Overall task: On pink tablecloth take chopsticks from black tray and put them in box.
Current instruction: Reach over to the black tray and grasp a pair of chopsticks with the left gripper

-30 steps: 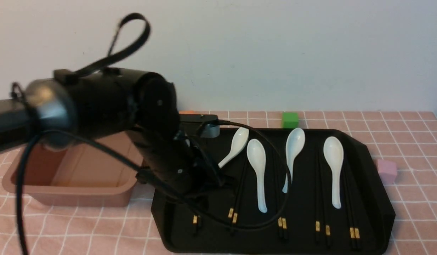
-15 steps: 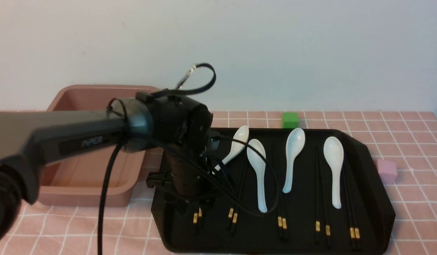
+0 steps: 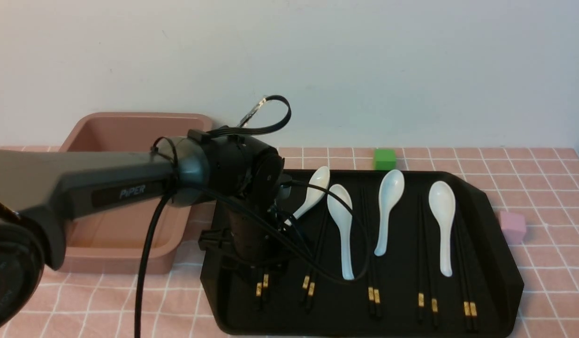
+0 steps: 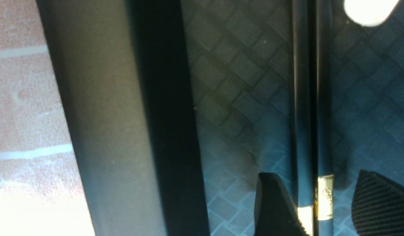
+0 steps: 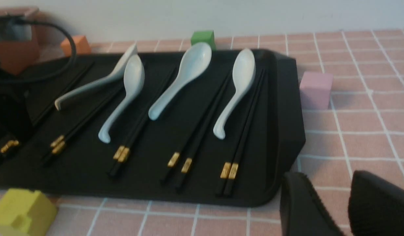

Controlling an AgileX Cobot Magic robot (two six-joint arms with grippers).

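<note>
The black tray (image 3: pixel 486 263) lies on the pink tablecloth (image 3: pixel 552 291) and holds several pairs of black chopsticks with gold bands. My left gripper (image 3: pixel 262 271) points down over the leftmost pair (image 3: pixel 262 286). In the left wrist view the pair (image 4: pixel 311 131) runs between my open fingers (image 4: pixel 274 206); one finger touches a stick and the other stands apart. The box (image 3: pixel 130 126) stands left of the tray, with nothing showing inside. My right gripper (image 5: pixel 339 209) is open and empty over the cloth, by the tray's (image 5: pixel 287 131) corner.
Several white spoons (image 3: pixel 341 225) lie between the chopstick pairs. A green cube (image 3: pixel 384 158) sits behind the tray and a pink cube (image 3: pixel 512 226) to its right. A yellow block (image 5: pixel 22 209) and an orange cube (image 5: pixel 76 44) sit near the tray's other edges. My left arm's cable (image 3: pixel 346 277) droops over the tray.
My left arm has come down, still hiding part of the box, and its wrist now stands upright over the leftmost pair. It has barely moved in the last half second.
</note>
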